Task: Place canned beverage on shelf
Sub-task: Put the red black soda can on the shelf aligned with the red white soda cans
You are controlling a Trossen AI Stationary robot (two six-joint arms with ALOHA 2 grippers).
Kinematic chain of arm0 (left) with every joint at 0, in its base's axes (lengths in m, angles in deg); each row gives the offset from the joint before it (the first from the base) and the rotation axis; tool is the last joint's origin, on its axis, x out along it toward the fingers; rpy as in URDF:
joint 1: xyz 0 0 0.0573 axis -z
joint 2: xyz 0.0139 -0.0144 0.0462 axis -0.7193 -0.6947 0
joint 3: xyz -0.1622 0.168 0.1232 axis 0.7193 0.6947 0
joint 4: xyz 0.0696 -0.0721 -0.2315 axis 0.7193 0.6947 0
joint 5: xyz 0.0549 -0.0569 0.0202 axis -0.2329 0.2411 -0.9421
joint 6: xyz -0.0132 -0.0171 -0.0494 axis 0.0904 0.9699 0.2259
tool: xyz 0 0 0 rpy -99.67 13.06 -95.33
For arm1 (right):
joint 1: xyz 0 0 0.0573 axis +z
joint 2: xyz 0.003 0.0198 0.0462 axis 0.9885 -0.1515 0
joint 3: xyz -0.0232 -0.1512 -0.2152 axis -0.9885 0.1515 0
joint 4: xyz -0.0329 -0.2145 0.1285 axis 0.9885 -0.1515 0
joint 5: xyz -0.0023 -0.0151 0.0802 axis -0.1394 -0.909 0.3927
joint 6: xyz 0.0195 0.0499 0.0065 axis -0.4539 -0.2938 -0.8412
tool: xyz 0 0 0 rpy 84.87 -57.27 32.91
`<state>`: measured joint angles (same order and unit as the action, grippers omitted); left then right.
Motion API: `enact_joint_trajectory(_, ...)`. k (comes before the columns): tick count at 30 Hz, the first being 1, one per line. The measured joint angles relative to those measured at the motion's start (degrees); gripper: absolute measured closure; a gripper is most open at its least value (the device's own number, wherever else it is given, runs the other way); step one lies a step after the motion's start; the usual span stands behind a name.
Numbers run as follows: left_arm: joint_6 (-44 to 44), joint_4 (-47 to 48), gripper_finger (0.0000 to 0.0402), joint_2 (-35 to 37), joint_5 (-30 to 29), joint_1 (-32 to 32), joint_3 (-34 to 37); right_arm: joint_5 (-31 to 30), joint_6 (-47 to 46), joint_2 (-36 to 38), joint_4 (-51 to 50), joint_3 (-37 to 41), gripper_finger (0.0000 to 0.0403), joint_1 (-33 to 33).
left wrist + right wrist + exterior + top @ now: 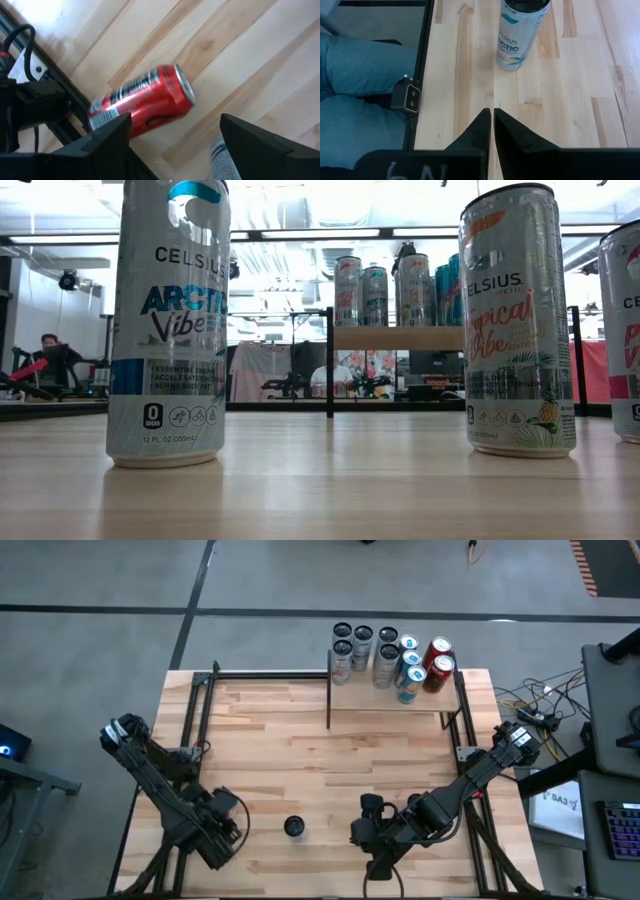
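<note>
The counter (300, 750) is a pale plank top with a black metal frame along its edges. At its far right corner stands the shelf (385, 698), a small light-wood board on thin black posts, carrying a cluster of upright cans (390, 658): silver ones to the left, blue ones in the middle, two red ones at the right end. In the low view the same shelf (400, 338) shows in the distance with cans lined along it.

The left arm (165, 785) reaches in from the middle of the left side. Its end effector (175, 132) stands open, fingers wide apart, above a red can (142, 102) that lies on its side on the wood beside the black frame rail; the fingers do not touch it. A second, silvery can shows partly just beside one finger.

The right arm (470, 780) comes in from the right, and its end effector (492, 125) is closed, fingertips pressed together and holding nothing, above bare wood near the counter's front edge. Ahead of it stands a white-and-blue can (520, 32), upright, well clear of the fingertips. From above, this can (294, 828) sits near the front edge between the two arms, far from the shelf.

The low view shows it close up at the left (170, 330), with a white-and-orange can (515, 320) at the right and a third can's edge beyond. A person's blue-trousered legs (355, 90) show past the counter's edge.
</note>
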<state>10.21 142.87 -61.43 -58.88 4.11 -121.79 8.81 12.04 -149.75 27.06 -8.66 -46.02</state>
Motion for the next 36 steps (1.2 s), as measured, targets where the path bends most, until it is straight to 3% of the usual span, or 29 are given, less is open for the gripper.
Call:
enact_joint_trajectory(16, -10.28, 0.15, 0.0113, 0.03, 0.16, -0.05, -0.07, -0.04, -0.11, 0.02, 0.07, 0.00, 0.0390, 0.00)
enact_joint_trajectory(25, -28.99, 0.14, 0.0113, 0.03, -4.37, -3.56, -0.09, -0.17, 0.68, 0.02, 0.32, 0.00, 0.0390, -0.02)
enact_joint_trajectory(36, -59.99, -1.82, 0.0113, 0.09, -6.28, -16.53, 3.47, -3.87, 3.78, -0.01, 0.42, 0.00, 0.0390, -0.02)
